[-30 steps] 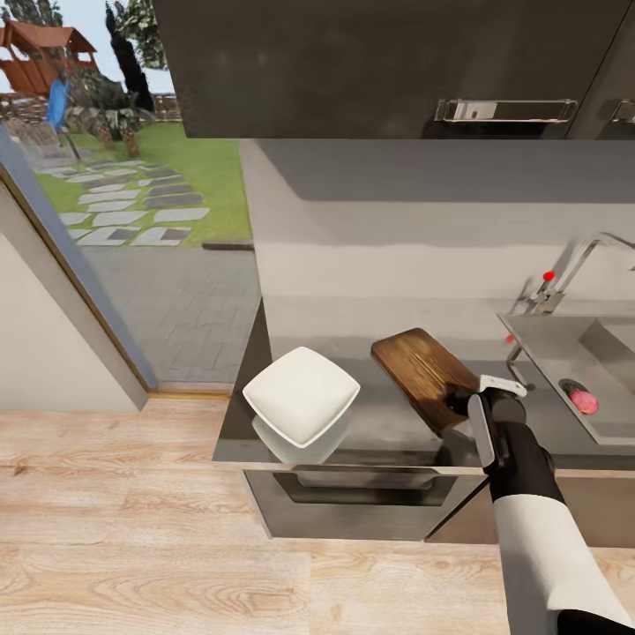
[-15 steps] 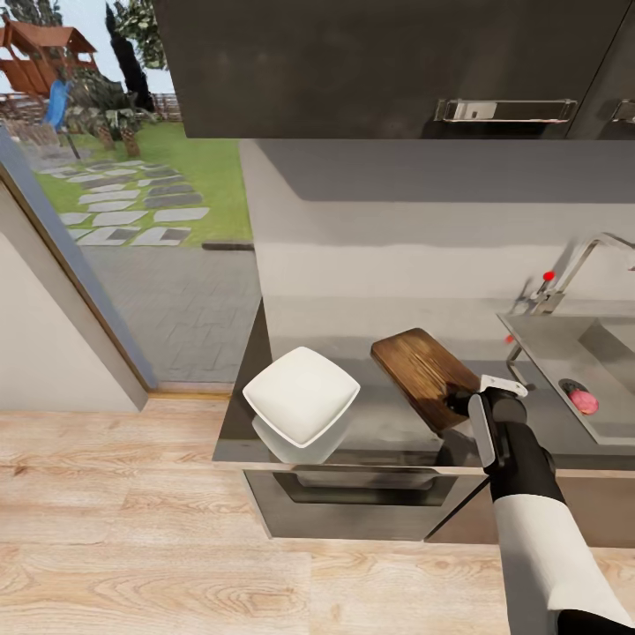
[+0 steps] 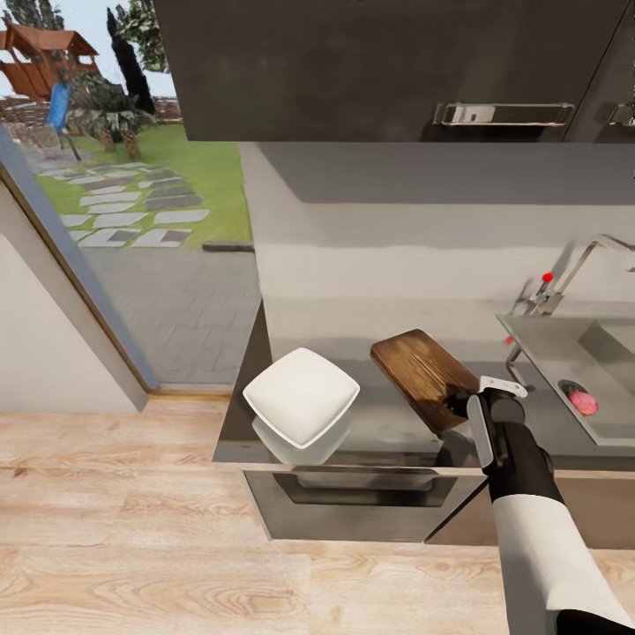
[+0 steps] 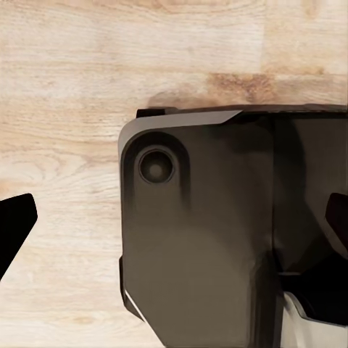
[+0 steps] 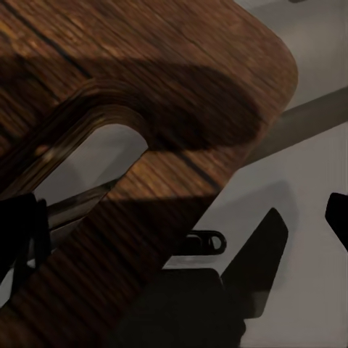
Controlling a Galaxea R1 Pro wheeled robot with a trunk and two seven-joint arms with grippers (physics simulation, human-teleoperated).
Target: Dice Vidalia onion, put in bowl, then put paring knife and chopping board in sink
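The right arm's jaws [image 3: 466, 404] sit low at the near end of the dark-brown wooden chopping board [image 3: 422, 372], by its slot-shaped handle hole [image 5: 87, 170], probably to grip the board; whether they have closed I cannot tell. The board lies mid-table, between the glossy white square bowl [image 3: 301, 394] near the table's left front corner and the grey steel sink [image 3: 564, 348], where the small pinkish-red onion [image 3: 581, 402] waits.

- Bare table [image 3: 388, 423] lies between the bowl [image 3: 302, 394] and the chopping board [image 3: 422, 369], so you can pass there.
- Your right hand [image 3: 465, 403] sits at the board's handle end.
- The tap [image 3: 573, 269] rises behind the sink [image 3: 564, 357].
- The upper cabinet [image 3: 388, 66] overhangs the table.
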